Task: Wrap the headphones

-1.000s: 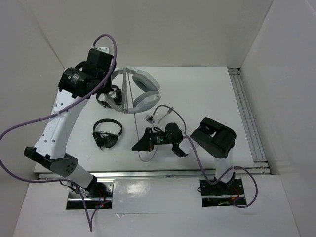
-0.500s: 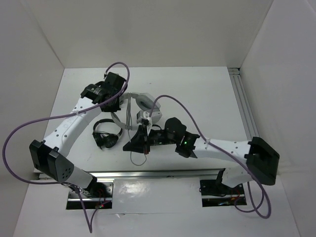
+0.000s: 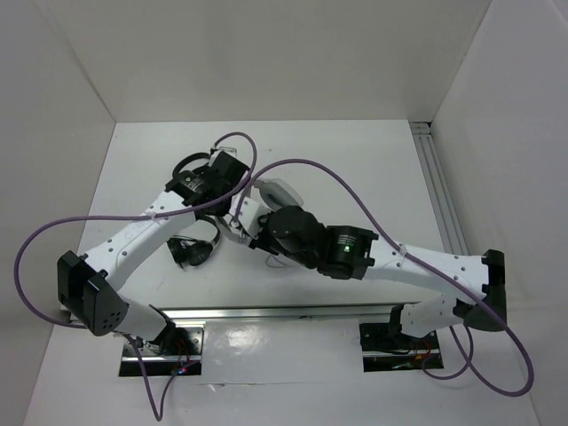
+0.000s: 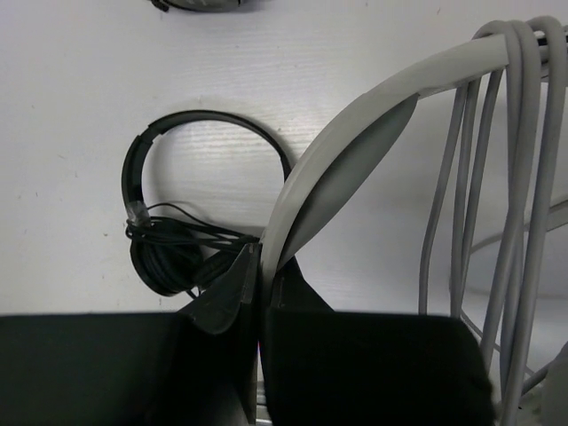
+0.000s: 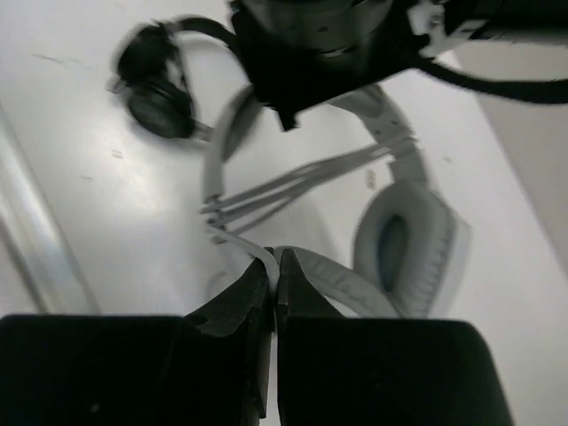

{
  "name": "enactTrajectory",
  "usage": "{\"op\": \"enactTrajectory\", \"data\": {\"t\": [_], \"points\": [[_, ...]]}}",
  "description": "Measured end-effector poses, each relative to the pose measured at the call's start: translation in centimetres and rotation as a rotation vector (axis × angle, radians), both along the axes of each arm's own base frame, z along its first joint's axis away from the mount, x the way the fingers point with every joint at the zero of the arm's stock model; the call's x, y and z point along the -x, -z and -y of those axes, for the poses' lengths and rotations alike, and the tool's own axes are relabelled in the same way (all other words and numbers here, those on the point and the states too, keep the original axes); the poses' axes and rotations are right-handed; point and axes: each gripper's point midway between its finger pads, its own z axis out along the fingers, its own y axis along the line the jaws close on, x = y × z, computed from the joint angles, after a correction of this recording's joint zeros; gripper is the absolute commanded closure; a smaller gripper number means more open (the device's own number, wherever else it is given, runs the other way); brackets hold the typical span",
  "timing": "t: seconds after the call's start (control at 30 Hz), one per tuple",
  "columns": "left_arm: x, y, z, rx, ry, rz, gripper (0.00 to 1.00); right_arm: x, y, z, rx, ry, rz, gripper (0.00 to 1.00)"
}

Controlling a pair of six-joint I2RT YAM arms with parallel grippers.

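The white bench (image 3: 373,169) carries everything. The left arm (image 3: 133,235) and right arm (image 3: 426,262) both reach in to its middle. There they meet over the grey headphones (image 3: 277,190), which sit a little toward the left edge. The left tool (image 4: 264,262) is clamped tight on the wide headband (image 4: 355,129). The right tool (image 5: 273,282) is pinched closed on a pale grey strip of the same headphones, just beside an oval ear cup (image 5: 417,222); band or cable, I cannot tell. A small black pair (image 4: 169,257) lies on the bench between the headphones and the near left corner. Several turns of thin grey cable (image 4: 524,177) hang over the headband
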Motion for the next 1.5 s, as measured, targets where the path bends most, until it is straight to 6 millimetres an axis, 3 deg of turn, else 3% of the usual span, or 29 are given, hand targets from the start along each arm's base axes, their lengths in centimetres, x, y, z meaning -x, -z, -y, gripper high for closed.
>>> {"op": "enactTrajectory", "data": {"t": [0.1,0.33,0.4,0.5,0.6,0.8,0.9,1.03,1.17,1.37,1.5], "points": [[-0.5,-0.2,0.4,-0.003,-0.008,0.038,1.00,-2.2,-0.6,0.2,0.113,0.099,0.096,0.93],[-0.4,0.3,1.9,-0.013,0.014,0.076,1.00,-5.6,-0.6,2.0,0.255,0.284,0.312,0.94],[-0.3,0.4,1.9,-0.010,0.013,0.081,1.00,-5.7,-0.5,2.0,0.240,0.292,0.309,0.92],[0.0,0.1,1.8,0.008,0.001,0.101,1.00,-6.4,-0.4,2.2,0.160,0.327,0.277,0.79],[1.1,-0.2,2.0,-0.001,0.028,0.106,1.00,-8.0,-1.2,3.1,0.029,0.411,0.262,0.76],[3.5,0.3,1.5,-0.073,0.076,0.061,1.00,-11.5,-5.2,5.9,-0.276,0.557,0.215,0.81],[4.1,0.1,1.5,-0.078,0.086,0.061,1.00,-12.6,-6.0,6.7,-0.348,0.564,0.181,0.98],[4.7,-1.0,1.7,-0.061,0.103,0.096,1.00,-13.5,-5.6,6.5,-0.387,0.537,0.136,1.00],[5.5,-2.5,2.4,-0.012,0.139,0.140,1.00,-15.2,-5.0,7.0,-0.403,0.515,0.097,0.95],[6.1,-5.2,5.2,0.116,0.215,0.240,1.00,-18.6,-1.3,8.4,-0.340,0.423,-0.041,0.95],[6.5,-6.1,5.0,0.119,0.248,0.261,1.00,-18.6,-0.3,7.1,-0.316,0.256,-0.143,0.96]]}}
